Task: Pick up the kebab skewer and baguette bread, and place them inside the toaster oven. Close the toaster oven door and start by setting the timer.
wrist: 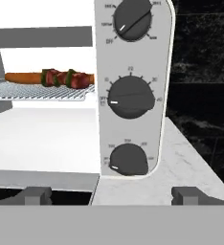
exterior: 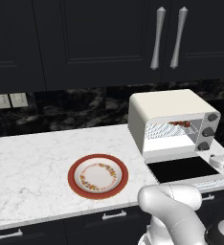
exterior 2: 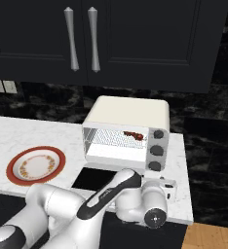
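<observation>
Two foods already lie inside the toaster oven (exterior: 173, 122), so by my judgement the door comes next. The oven stands on the bench (exterior: 32, 162) at the right end, and its door (exterior: 183, 170) hangs fully down, the dark glass lying flat toward the robot with its long axis running left to right. In the hand view the door's near edge sits at about seven o'clock from the fingers (wrist: 111, 195), low and to the left, while the column of three knobs (wrist: 129, 95) stands straight ahead at twelve o'clock. That offset is what the closing move turns on: the hand has to drop and shift left to get under the door's front edge and lift it. The fingers stand wide apart and hold nothing. On the wire rack (wrist: 42, 92), the baguette bread (wrist: 23, 77) lies lengthwise left to right, and the kebab skewer (wrist: 68, 78) lies along the same line, just at the loaf's right end, at about ten o'clock from the fingers. A red-rimmed plate (exterior: 98, 175) sits bare on the bench, well apart to the oven's left.
</observation>
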Controlling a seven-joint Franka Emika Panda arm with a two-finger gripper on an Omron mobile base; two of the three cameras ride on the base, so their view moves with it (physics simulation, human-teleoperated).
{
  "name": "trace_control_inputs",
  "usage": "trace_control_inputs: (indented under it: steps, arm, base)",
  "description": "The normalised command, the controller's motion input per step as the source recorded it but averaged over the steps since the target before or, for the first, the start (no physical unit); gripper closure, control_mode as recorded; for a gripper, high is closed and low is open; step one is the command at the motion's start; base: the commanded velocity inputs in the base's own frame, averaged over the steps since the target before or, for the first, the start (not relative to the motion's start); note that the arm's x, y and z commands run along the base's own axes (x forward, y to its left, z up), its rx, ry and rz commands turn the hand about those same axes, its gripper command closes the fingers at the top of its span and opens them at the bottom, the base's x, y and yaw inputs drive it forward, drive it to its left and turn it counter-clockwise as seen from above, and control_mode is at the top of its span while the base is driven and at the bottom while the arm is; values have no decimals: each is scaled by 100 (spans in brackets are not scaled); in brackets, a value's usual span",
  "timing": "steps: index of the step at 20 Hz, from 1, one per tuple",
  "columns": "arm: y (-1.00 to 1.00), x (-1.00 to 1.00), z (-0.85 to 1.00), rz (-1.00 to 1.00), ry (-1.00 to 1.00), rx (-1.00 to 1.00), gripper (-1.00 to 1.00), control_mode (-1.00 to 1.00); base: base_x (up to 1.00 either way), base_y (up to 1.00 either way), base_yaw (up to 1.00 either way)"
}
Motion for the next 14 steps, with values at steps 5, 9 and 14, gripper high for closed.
trace_control_inputs:
  steps: [5,9,14]
  arm:
    - [-5,-54,-37,1,-1,0,-100,-100]
    - [0,-54,-32,0,0,0,-100,-100]
    - [0,-53,-26,0,3,-3,-100,-100]
  base:
    - [0,0,0]
    - [0,0,0]
    - [0,0,0]
